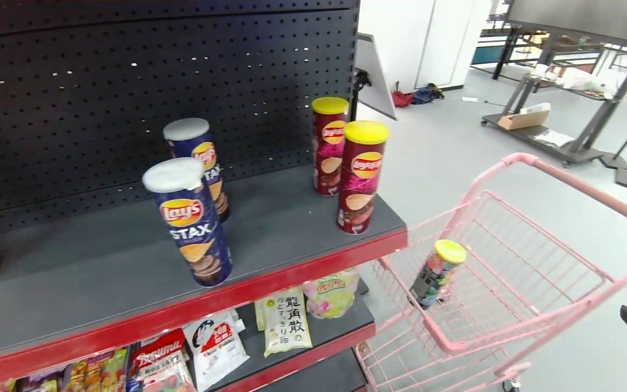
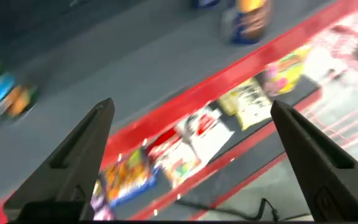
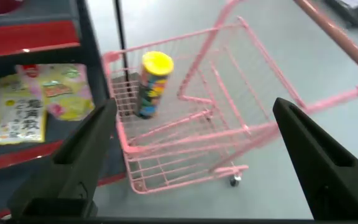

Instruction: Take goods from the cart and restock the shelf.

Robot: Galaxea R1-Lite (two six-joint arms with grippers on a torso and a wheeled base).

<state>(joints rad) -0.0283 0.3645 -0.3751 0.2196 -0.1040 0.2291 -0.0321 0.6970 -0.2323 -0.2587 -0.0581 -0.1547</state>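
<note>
Shelving takes most of the scene on the left: a dark grey metal shelf with a red front lip and a black pegboard back (image 1: 292,223). It already carries four tall crisp tubes, all upright: two blue cardboard tubes with white lids (image 1: 188,223) towards the left and two maroon cardboard tubes with yellow lids (image 1: 360,179) at the right end. Much bare board lies between and around them. By that count, restocking looks well under way but not finished. To the right of the shelf stands a pink wire shopping cart (image 1: 536,256), and it holds one item, a multicoloured tube with a yellow lid (image 1: 436,272). This one seems to be the last left to move. It stands in the cart's corner nearest the shelf, against the wire side; whether it is fully upright or leaning a little I cannot tell. On the lower shelf lie flat snack bags in white, yellow and pink (image 1: 283,321). The right gripper (image 3: 191,162) hangs above and near the cart with its fingers spread wide and nothing between them. The multicoloured tube sits ahead of and below it, well apart from the fingertips, so a reach down into the basket is probably needed. The left gripper (image 2: 191,162) is likewise spread and empty, above the shelf's red lip, far from the cart.
</note>
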